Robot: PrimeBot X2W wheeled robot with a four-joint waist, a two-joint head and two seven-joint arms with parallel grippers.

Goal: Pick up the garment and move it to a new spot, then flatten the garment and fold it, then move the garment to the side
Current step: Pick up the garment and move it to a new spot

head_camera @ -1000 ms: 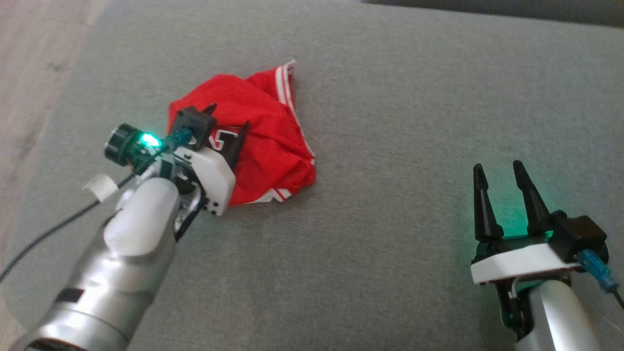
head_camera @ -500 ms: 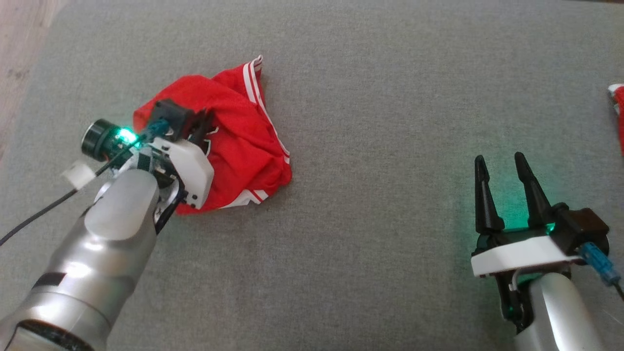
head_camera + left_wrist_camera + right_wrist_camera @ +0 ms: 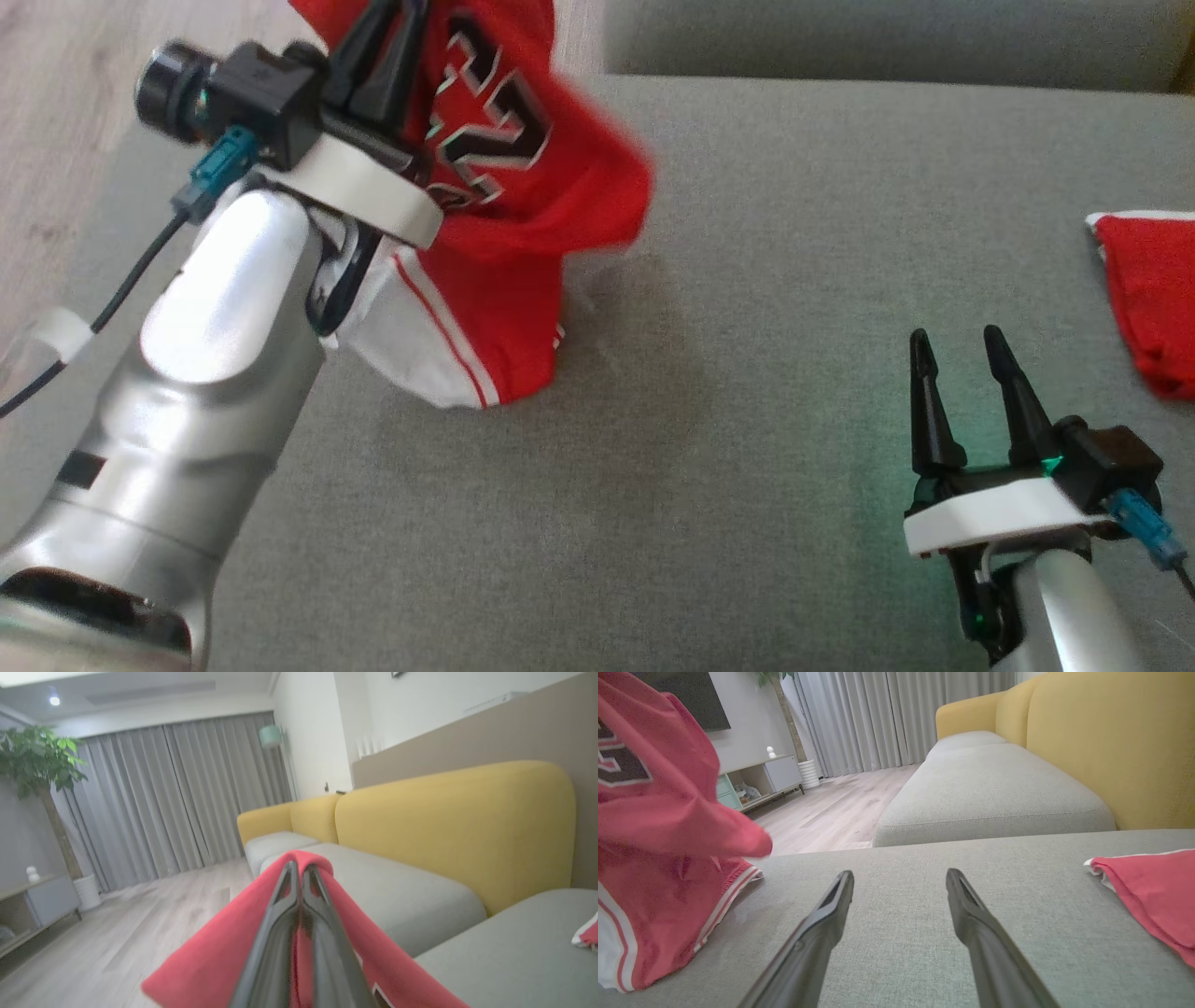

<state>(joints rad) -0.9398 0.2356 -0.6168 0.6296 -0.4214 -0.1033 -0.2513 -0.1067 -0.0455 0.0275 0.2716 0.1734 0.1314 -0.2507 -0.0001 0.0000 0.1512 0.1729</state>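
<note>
Left gripper (image 3: 299, 865) is pinching the red jersey (image 3: 523, 187), dangling it far left over the grey sofa seat (image 3: 794, 280). Right gripper (image 3: 962, 341) is idling, spread wide. Fabric's looking light and floppy; I'd grab hem corners.

Left tool (image 3: 301, 868) high, clamped; right tool (image 3: 956, 338) spread.

Left wrist view: grey curtains (image 3: 187, 798) at eleven o'clock; potted plant (image 3: 37, 760) at nine; yellow sofa backs (image 3: 448, 826) at three. Pale wood floor (image 3: 117, 942) lies at seven.
</note>
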